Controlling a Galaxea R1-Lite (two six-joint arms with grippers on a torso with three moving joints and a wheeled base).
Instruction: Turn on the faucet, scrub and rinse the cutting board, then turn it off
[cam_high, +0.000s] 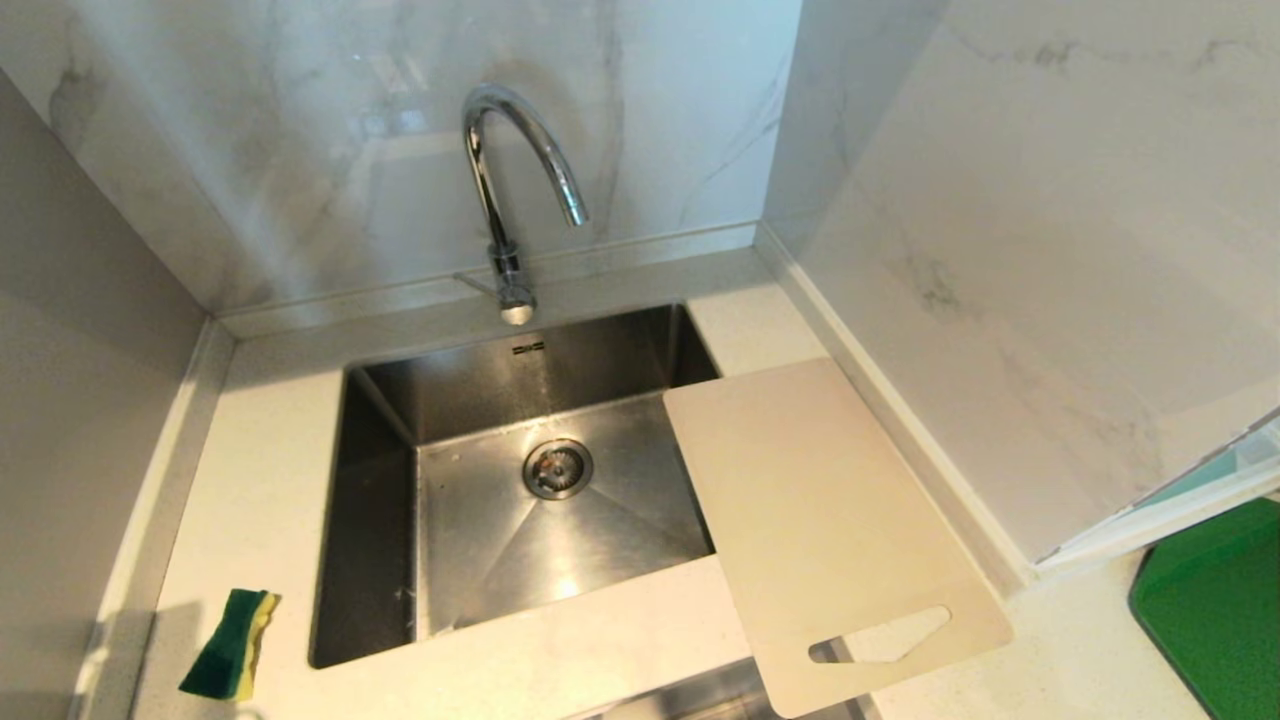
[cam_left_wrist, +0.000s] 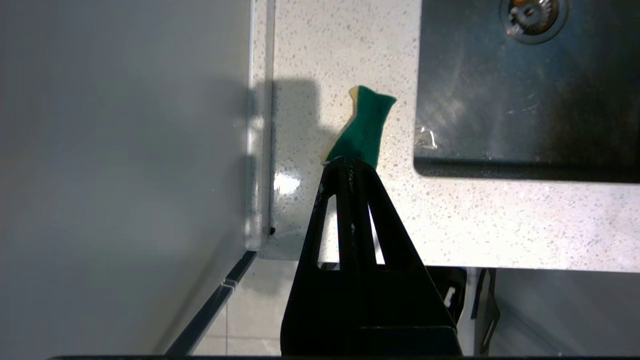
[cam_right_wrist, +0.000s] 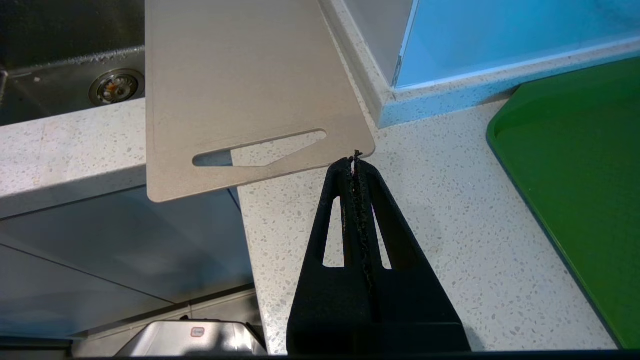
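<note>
The left gripper (cam_left_wrist: 348, 161), jaws closed and empty, is hanging just near of the sponge (cam_left_wrist: 364, 129); the faucet (cam_high: 510, 190) is standing far behind the sink (cam_high: 380, 520), the board (cam_high: 810, 520) lying right.

No text, label or number is legible anywhere.
</note>
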